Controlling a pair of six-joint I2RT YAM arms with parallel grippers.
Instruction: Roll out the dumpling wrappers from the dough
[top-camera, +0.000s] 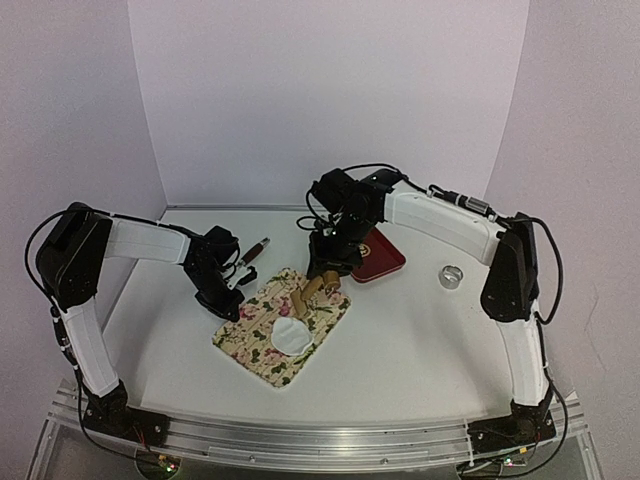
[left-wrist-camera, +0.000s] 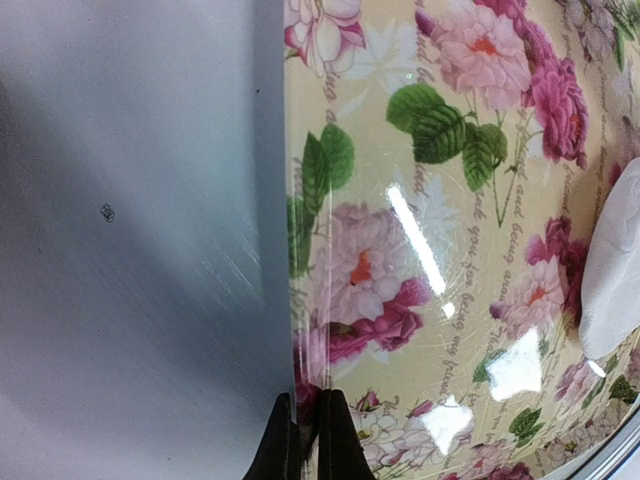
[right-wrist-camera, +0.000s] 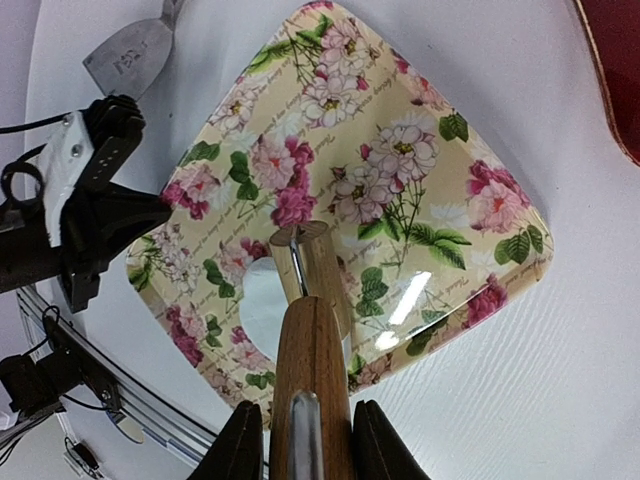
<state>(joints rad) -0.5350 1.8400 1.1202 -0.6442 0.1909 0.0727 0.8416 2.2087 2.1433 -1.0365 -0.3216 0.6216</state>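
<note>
As left fingers (left-wrist-camera: 342, 448) pinch tray (left-wrist-camera: 440, 300) edge, right fingers (right-wrist-camera: 382, 445) — rolling pin (right-wrist-camera: 312, 345)

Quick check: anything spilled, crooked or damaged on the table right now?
Nothing is spilled or broken. The floral tray sits diagonal to the table edge, but the left gripper pinches its rim. The dumpling wrapper lies flat on it. The rolling pin in the right gripper appears beyond the wrapper, not on it.
</note>
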